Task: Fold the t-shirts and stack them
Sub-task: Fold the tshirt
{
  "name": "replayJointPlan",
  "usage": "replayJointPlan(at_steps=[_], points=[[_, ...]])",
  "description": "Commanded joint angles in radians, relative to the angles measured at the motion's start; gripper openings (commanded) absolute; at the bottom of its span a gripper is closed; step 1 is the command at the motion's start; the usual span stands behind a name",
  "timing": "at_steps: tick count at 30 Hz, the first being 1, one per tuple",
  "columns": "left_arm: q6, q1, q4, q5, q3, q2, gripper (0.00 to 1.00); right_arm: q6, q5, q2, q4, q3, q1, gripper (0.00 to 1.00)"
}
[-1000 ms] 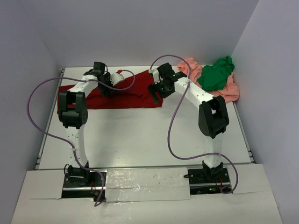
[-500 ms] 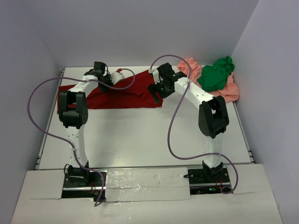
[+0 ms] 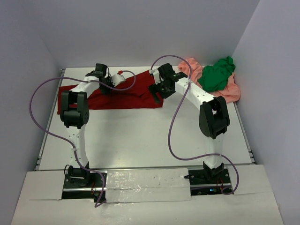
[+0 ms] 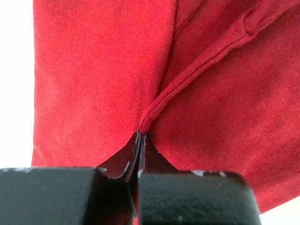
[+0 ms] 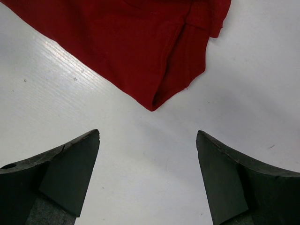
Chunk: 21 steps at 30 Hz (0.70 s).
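Looks to me like we're at the start of folding shirt 1 of 3. The left gripper (image 4: 140, 135) has its fingers pressed together on a small pinch of the dark red t-shirt (image 3: 131, 97), right where a seam runs up to the fingertips, somewhere in from that shirt's edges.

The red shirt is spread fairly flat on the table (image 3: 140, 136), with a fold line showing at its right end.

The right gripper (image 5: 147, 136) hangs over the red shirt's near right corner with its fingers spread wide and nothing in them. The corner sits just ahead of the gap, not inside it.

Well off to the right of the red shirt, the green t-shirt (image 3: 216, 75) is heaped on the pink t-shirt (image 3: 229, 91), neither one folded.

My guess for the next move: the right side has to drop onto that corner and close. Then both sides lift together, or the cloth just bunches.
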Motion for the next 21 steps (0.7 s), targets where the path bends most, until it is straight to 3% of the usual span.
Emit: replayJointPlan(at_steps=[1,18,21], points=[[-0.016,-0.014,0.042,0.032,0.033,-0.011,0.01,-0.01,-0.006,-0.02,0.023,0.001,0.005,0.9],[-0.004,-0.028,0.12,-0.014,0.139,0.042,0.02,-0.018,-0.018,-0.005,0.019,0.003,0.006,0.9],[0.001,-0.028,0.132,-0.037,0.139,0.068,0.64,-0.021,-0.017,-0.01,0.017,0.001,0.006,0.9]])
